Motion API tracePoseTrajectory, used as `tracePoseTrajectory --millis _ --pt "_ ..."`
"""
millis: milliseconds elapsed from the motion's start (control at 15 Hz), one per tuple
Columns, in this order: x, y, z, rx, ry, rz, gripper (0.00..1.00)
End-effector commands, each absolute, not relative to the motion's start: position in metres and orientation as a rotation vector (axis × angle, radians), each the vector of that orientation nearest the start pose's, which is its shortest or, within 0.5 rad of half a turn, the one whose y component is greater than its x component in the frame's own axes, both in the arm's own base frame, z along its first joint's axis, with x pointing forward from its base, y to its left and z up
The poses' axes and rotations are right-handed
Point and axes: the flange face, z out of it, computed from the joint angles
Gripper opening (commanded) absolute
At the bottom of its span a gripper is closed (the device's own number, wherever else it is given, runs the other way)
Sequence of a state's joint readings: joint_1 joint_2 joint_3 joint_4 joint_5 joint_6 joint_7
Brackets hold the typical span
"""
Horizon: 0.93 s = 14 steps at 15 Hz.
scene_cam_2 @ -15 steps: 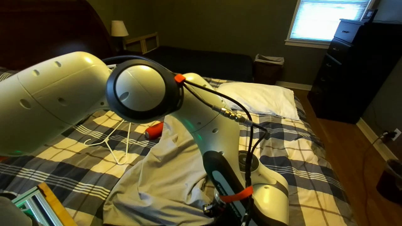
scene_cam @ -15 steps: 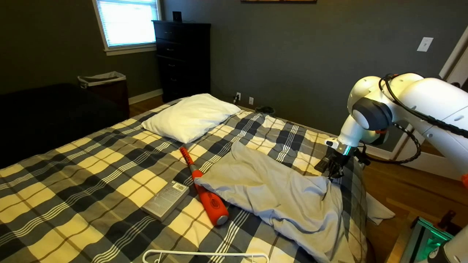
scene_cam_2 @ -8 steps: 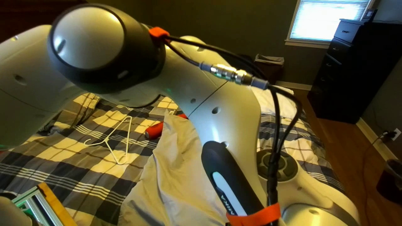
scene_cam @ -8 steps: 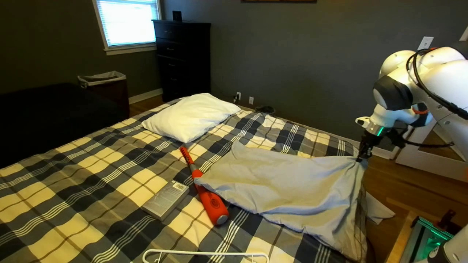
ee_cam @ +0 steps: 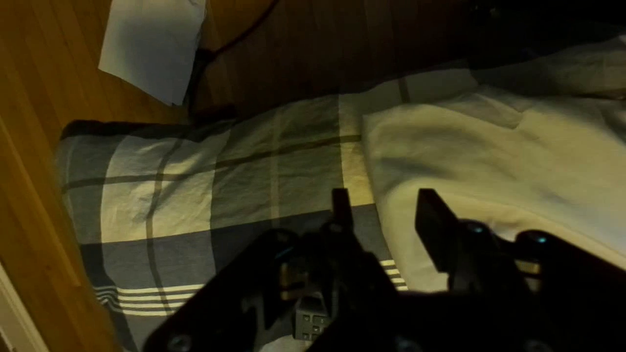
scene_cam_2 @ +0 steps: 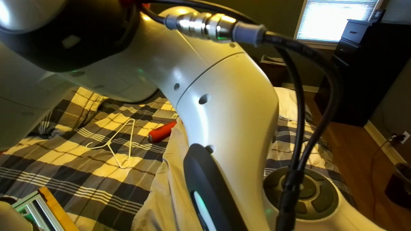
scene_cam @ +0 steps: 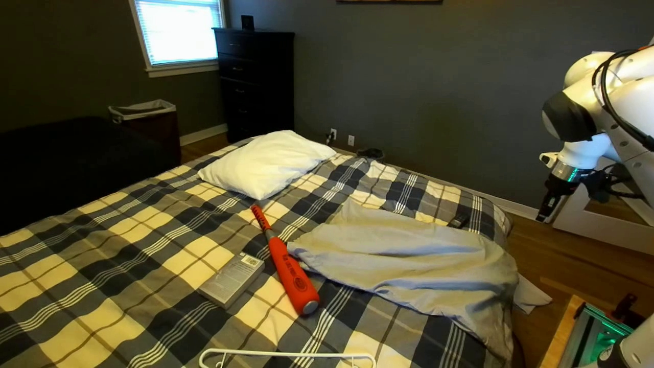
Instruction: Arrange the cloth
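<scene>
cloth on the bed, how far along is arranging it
Done: the cloth lies broadly spread over part of the plaid bedspread. In hand: nothing; the open gripper hangs clear of it. Left: probably some smoothing, since it looks creased.

Arm shell [scene_cam_2: 237, 106] glossy white, round screw recesses [scene_cam_2: 204, 98], black cables [scene_cam_2: 291, 184], silver connector [scene_cam_2: 205, 26]. Teal light [scene_cam: 573, 175] at wrist [scene_cam: 560, 170]; gripper [ee_cam: 384, 198] black.

Bat [scene_cam: 293, 275] and remote [scene_cam: 459, 221] crowd the cloth [scene_cam: 409, 260]; open air separates tool [ee_cam: 384, 193] from bed [scene_cam: 127, 245].

Cloth [scene_cam_2: 168, 194] partly hidden by arm [scene_cam_2: 231, 109], hanger [scene_cam: 286, 353] cropped below
</scene>
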State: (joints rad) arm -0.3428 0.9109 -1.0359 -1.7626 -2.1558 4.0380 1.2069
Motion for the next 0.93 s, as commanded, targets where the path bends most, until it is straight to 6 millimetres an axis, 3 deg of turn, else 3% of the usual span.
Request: tracePoseTrajectory --millis 0,200,267,733,867 --pt "0.285 -0.431 0.219 -3.301 -0.229 -0.043 0.72" --pt "0.312 -0.407 0.211 -3.225 -0.454 -0.092 0.95" --pt "0.323 -0.393 0.207 -3.180 -0.560 -0.116 0.99" --pt "0.404 -0.249 0.175 -2.932 -1.185 -0.065 1.00" --pt "0.429 -0.220 0.172 -2.884 -1.361 -0.025 1.00"
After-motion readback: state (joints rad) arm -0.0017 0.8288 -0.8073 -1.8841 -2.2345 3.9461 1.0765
